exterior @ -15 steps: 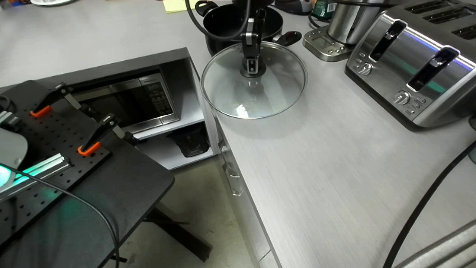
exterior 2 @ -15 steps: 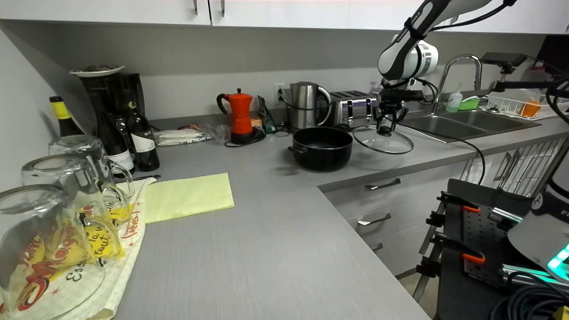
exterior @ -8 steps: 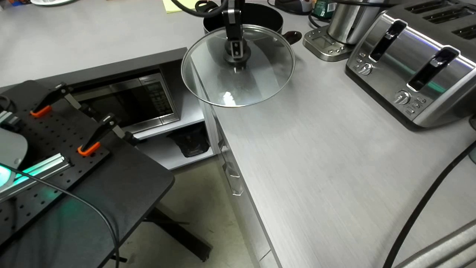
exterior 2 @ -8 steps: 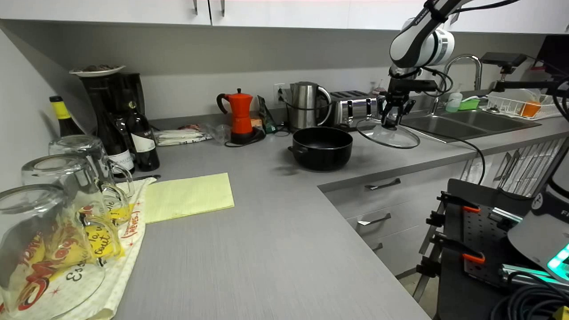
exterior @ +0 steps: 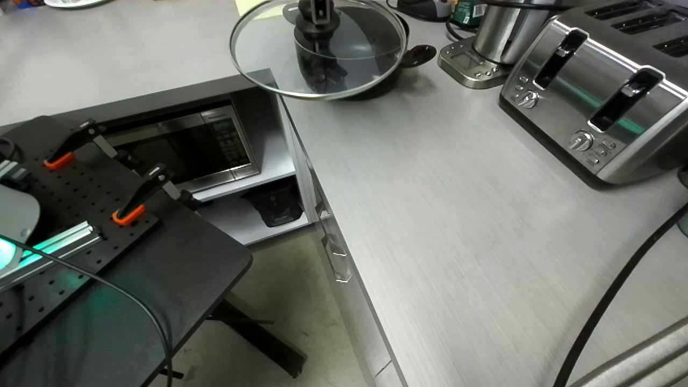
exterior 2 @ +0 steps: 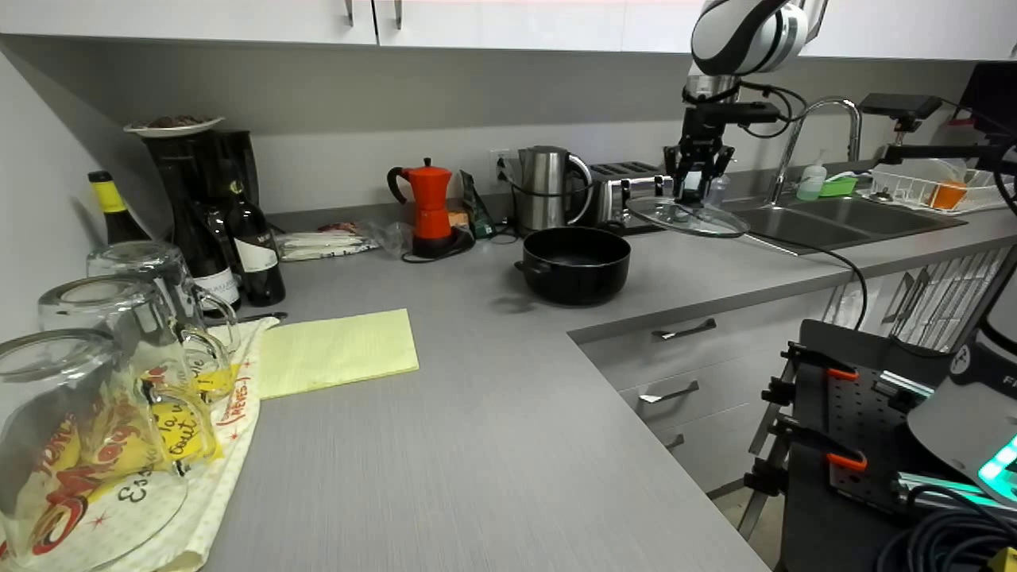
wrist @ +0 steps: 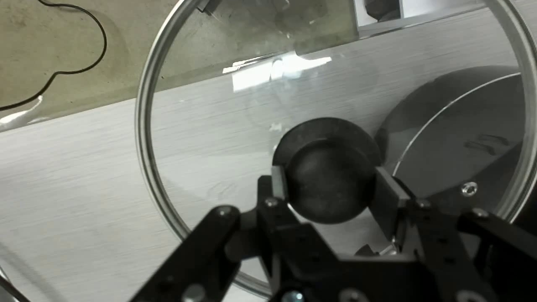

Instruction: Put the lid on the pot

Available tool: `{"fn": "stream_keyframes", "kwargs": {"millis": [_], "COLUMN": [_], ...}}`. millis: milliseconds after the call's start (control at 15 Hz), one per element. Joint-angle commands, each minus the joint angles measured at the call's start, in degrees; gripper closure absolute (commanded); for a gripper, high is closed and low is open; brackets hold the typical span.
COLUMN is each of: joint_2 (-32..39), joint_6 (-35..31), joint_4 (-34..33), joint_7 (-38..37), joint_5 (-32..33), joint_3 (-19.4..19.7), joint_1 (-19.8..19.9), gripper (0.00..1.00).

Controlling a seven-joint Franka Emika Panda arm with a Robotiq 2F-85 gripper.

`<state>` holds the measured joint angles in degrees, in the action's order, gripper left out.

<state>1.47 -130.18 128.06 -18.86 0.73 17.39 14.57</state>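
Grey countertop [exterior 2: 477,461]: black pot [exterior 2: 578,272] near its inner corner [exterior 2: 566,330]; my gripper [wrist: 333,184] clasps the glass lid [exterior 2: 688,220] by its knob [wrist: 328,170], presumably leaving the rim [wrist: 145,121] free.

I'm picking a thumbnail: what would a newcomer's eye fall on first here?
Probably the clear glass lid, looming large in the wrist view, its black knob held in the gripper. Next, in an exterior view, the red moka pot near the back wall, then the glass mugs at the near left.

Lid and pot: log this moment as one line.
pot: uncovered, on counter | gripper: shut on black knob | lid: held aloft, not yet on pot
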Motion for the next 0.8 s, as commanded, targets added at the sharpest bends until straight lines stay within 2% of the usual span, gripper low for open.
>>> {"fn": "stream_keyframes", "kwargs": {"millis": [0, 333, 733], "joint_2": [0.25, 5.2, 13.63], "joint_6": [8.27, 14.84, 16.3], "joint_4": [-7.07, -16.46, -25.6], "joint_7": [-0.08, 0.1, -0.83], "joint_5": [1.81, 2.25, 3.14], "joint_3": [-2.14, -4.52, -5.37], "joint_1": [-0.99, -2.55, -4.21], "gripper": [0.75, 0.75, 0.75]}}
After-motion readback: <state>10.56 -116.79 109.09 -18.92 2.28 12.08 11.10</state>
